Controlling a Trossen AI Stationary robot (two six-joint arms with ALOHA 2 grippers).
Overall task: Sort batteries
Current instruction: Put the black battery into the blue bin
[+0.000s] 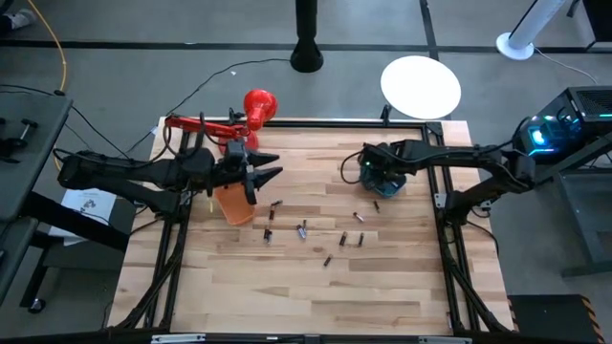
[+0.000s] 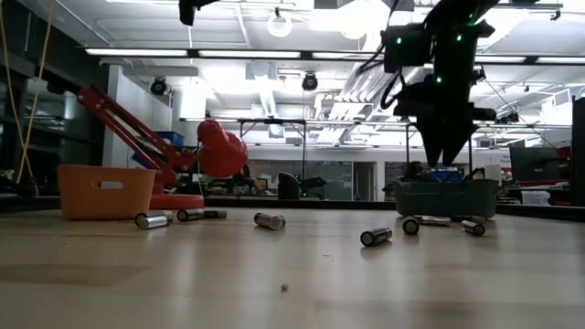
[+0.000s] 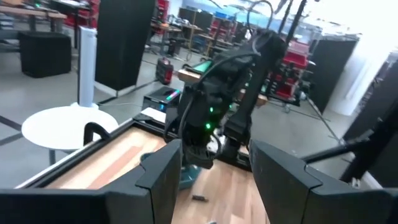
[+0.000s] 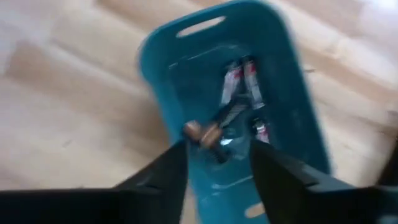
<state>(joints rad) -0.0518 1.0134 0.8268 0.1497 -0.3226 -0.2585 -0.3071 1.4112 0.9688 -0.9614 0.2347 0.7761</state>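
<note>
Several small dark and silvery batteries [image 1: 303, 229] lie scattered on their sides on the wooden table between the two bins; in the low view they show around [image 2: 376, 237]. My right gripper [image 4: 214, 155] hangs open, pointing down over the teal bin [image 1: 381, 182]. More batteries [image 4: 239, 81] lie inside that bin, one with a copper-coloured end [image 4: 200, 132] just beyond my fingertips. My left gripper [image 1: 264, 170] is open and level, pointing toward the table's right, above the orange bin [image 1: 232, 203]; it holds nothing.
A red lamp-like arm with a round head [image 1: 258, 103] stands at the table's far left corner behind the orange bin [image 2: 105, 192]. A white round disc [image 1: 421, 86] sits beyond the far edge. Bare wood [image 1: 287, 296] spreads toward the near edge.
</note>
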